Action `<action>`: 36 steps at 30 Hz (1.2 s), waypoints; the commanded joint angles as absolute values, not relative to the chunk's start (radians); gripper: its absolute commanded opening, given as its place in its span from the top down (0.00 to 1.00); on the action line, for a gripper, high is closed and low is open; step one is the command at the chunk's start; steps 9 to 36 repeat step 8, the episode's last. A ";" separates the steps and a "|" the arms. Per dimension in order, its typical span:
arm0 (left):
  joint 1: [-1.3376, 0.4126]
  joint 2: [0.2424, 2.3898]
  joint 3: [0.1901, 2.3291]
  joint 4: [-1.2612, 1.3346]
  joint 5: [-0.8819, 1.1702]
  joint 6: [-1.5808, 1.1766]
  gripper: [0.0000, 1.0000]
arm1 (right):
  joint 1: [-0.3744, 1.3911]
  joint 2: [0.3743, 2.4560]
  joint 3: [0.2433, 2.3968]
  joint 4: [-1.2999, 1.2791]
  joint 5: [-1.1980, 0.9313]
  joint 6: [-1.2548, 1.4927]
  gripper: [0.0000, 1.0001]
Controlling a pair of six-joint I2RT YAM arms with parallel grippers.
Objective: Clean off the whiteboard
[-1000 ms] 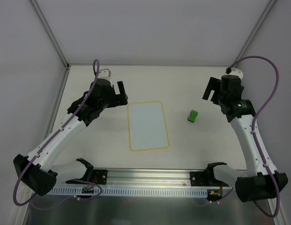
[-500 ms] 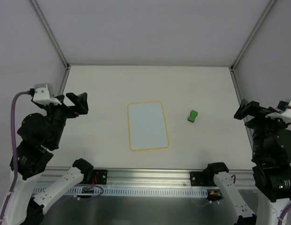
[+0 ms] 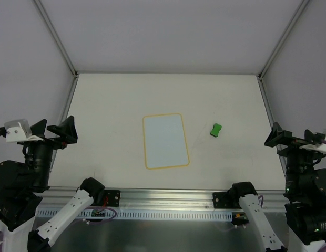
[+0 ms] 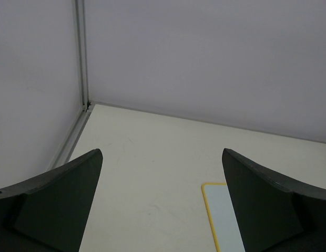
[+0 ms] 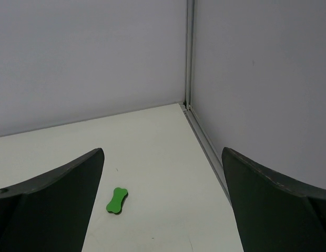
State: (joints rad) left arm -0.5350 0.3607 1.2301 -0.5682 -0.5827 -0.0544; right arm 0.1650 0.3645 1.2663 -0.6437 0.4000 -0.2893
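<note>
From above, the whiteboard (image 3: 165,140) lies flat in the middle of the desk (image 3: 110,100). The green eraser (image 3: 216,129) sits near its right side, not touching it. The left pincer (image 3: 54,131) and right pincer (image 3: 292,139) hang over the desk's side edges, both spread wide and empty.

The left wrist view shows the whiteboard's yellow-rimmed corner beside one finger.

The right wrist view shows the green eraser lying on the desk.

No text, label, brand, number or sign can be read anywhere.
</note>
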 commanded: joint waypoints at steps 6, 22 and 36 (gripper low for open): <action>-0.529 0.365 1.220 -0.569 -0.607 -0.020 0.01 | 0.181 0.361 1.238 -0.580 0.379 -0.330 0.01; -0.529 0.376 1.218 -0.569 -0.607 -0.021 0.01 | 0.181 0.359 1.233 -0.574 0.376 -0.333 0.01; -0.529 0.376 1.218 -0.569 -0.607 -0.021 0.01 | 0.181 0.359 1.233 -0.574 0.376 -0.333 0.01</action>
